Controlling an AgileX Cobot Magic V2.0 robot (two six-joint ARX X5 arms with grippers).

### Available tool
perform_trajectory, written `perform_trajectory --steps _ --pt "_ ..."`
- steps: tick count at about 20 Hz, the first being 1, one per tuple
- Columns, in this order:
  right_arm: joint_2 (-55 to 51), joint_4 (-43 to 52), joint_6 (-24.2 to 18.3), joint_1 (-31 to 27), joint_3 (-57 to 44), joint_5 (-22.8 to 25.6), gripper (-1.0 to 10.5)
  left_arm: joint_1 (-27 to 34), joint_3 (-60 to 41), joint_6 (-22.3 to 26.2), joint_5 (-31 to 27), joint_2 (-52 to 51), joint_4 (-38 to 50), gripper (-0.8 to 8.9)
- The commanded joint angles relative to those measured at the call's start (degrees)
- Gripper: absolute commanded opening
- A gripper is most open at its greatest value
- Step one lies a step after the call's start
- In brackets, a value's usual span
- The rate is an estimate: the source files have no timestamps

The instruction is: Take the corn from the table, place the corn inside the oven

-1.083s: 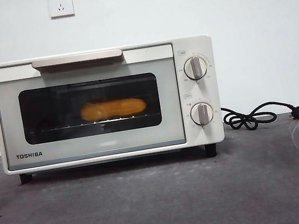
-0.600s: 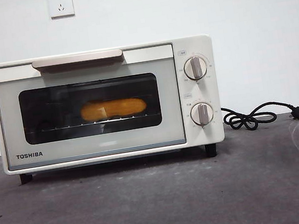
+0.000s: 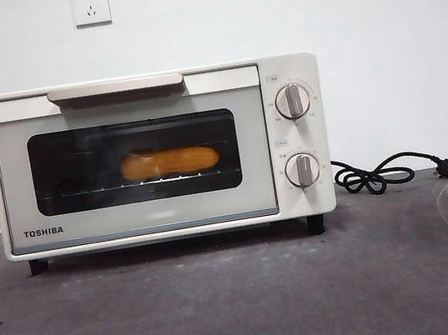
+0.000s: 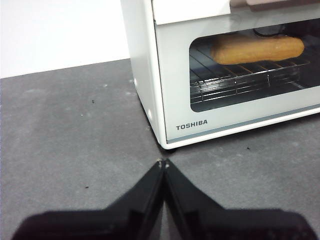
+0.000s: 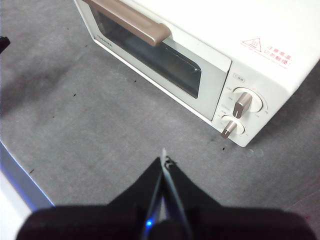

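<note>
The corn (image 3: 170, 162) lies on the wire rack inside the cream-white TOSHIBA oven (image 3: 159, 154), seen through the dark glass of the shut door. The left wrist view shows the same corn (image 4: 257, 49) behind the window of the oven (image 4: 145, 75). My left gripper (image 4: 163, 164) is shut and empty, low over the table (image 3: 244, 299) in front of the oven's corner near the logo. My right gripper (image 5: 163, 160) is shut and empty, high above the table in front of the oven (image 5: 210, 45), near its knobs. Neither gripper shows in the front view.
A beige bar handle (image 3: 115, 88) runs along the door's top. Two round knobs (image 3: 293, 101) sit on the oven's right panel. A black cord with plug (image 3: 385, 172) lies on the table to the right of the oven. The table's front edge (image 5: 20, 180) shows in the right wrist view.
</note>
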Motion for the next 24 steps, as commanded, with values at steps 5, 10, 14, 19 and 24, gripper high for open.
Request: perform_trajectory --steps 5,10,14,19,24 --pt "0.2 0.3 0.5 0.0 0.2 0.0 0.0 -0.1 -0.5 -0.9 -0.4 1.5 0.4 -0.04" --pt "0.2 0.3 0.5 0.0 0.2 0.0 0.0 -0.1 -0.5 -0.9 -0.4 2.7 0.4 -0.04" --pt "0.2 0.3 0.5 0.0 0.2 0.0 0.0 -0.1 -0.5 -0.9 -0.4 3.6 0.4 -0.04" --pt "0.2 0.3 0.5 0.0 0.2 0.0 0.0 -0.1 -0.5 -0.9 -0.4 4.4 0.4 -0.04" --pt "0.2 -0.2 -5.9 -0.9 0.0 3.2 0.0 -0.1 -0.5 -0.9 -0.4 5.2 0.4 -0.04"
